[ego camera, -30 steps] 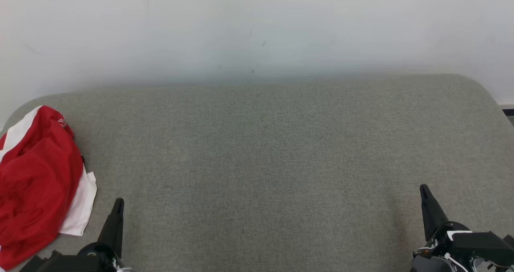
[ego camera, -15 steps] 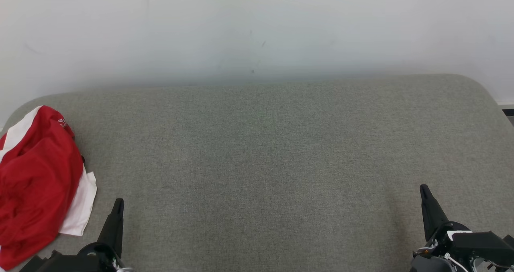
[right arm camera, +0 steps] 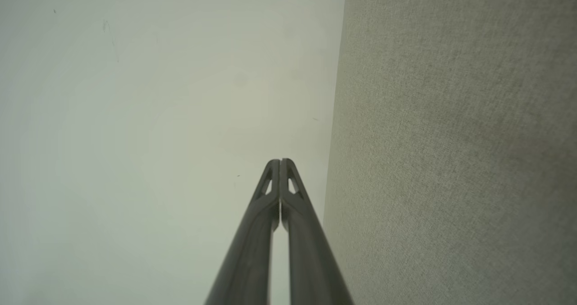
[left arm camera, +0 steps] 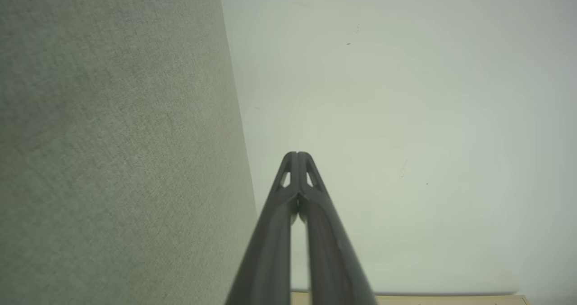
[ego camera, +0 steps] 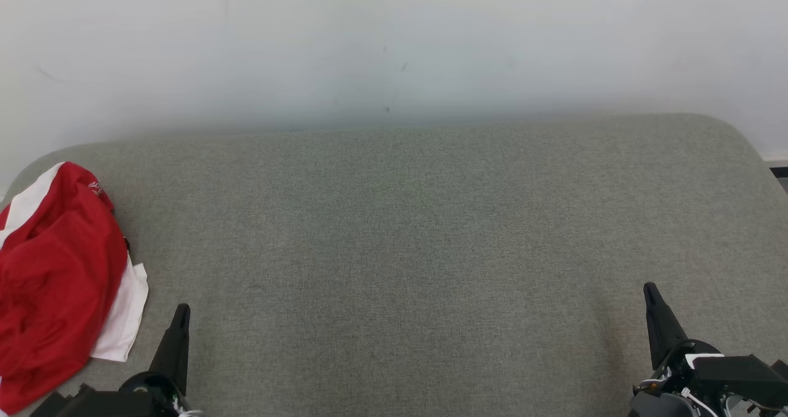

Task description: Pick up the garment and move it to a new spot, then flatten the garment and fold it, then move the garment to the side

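The left gripper (ego camera: 182,309) and right gripper (ego camera: 647,289), both closed on nothing, flank the open grey table (ego camera: 400,251). The garment (ego camera: 55,275) lies outside the left jaws, at the table's edge.

Garment (ego camera: 58,275): red with white panels, small white print near top. Surface (ego camera: 406,251): grey-green woven fabric. Wall (ego camera: 394,41): off-white, few dark specks. Hand fingers (left arm camera: 288,192): dark grey.

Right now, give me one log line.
garment: crumpled, left edge of grey cushion | left gripper: shut, empty | right gripper: shut, empty | pickup: not started
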Robot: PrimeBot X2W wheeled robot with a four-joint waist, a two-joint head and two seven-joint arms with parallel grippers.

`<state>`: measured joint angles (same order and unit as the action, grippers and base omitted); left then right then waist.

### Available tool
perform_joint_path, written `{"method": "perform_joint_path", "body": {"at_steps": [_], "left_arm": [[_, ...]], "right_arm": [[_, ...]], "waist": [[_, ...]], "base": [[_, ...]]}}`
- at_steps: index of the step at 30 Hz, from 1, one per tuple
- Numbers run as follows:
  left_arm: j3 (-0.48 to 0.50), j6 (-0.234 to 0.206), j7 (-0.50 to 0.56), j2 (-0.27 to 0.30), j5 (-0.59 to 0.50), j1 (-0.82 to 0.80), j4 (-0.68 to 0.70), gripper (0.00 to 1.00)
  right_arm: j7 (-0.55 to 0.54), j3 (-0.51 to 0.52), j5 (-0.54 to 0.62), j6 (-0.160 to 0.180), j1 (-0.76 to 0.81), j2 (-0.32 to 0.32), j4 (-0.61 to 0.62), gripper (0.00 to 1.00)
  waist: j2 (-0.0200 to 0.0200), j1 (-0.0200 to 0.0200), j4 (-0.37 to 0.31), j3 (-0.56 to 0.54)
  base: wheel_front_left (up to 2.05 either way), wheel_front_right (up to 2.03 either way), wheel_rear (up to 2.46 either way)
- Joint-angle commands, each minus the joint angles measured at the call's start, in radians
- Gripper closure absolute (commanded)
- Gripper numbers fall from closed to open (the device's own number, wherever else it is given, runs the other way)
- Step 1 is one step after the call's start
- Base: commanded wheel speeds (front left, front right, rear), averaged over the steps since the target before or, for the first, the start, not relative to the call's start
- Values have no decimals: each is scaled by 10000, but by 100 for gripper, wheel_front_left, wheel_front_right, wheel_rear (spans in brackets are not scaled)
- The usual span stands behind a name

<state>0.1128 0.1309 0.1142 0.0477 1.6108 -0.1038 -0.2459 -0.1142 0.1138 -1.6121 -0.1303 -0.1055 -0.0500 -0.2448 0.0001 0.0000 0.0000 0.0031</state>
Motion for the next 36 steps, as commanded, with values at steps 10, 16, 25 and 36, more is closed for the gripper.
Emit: {"method": "perform_joint_path", "body": {"at_steps": [10, 16, 25, 36], "left_arm": [[-17, 0, -10, -23, -4, 59, -90, 0], [-163, 0, -243, -46, -108, 239, -257, 0], [-266, -21, -639, -36, -618, 305, -290, 0], [-402, -233, -1121, -23, -2132, 404, -115, 0]], "right_arm": [[9, -11, 3, 2, 57, 10, -84, 0], [238, -200, 109, 8, 200, 23, -223, 0], [636, -418, 1125, 7, 211, 14, -208, 0], [1120, -615, 3532, 4, 205, 12, -330, 0]], "waist": [[-1, 0, 0, 0], [-1, 0, -12, -42], [-1, 0, -24, -110], [-1, 0, -33, -194]], "base": [[0, 0, 0], [0, 0, 0], [0, 0, 0], [0, 0, 0]]}}
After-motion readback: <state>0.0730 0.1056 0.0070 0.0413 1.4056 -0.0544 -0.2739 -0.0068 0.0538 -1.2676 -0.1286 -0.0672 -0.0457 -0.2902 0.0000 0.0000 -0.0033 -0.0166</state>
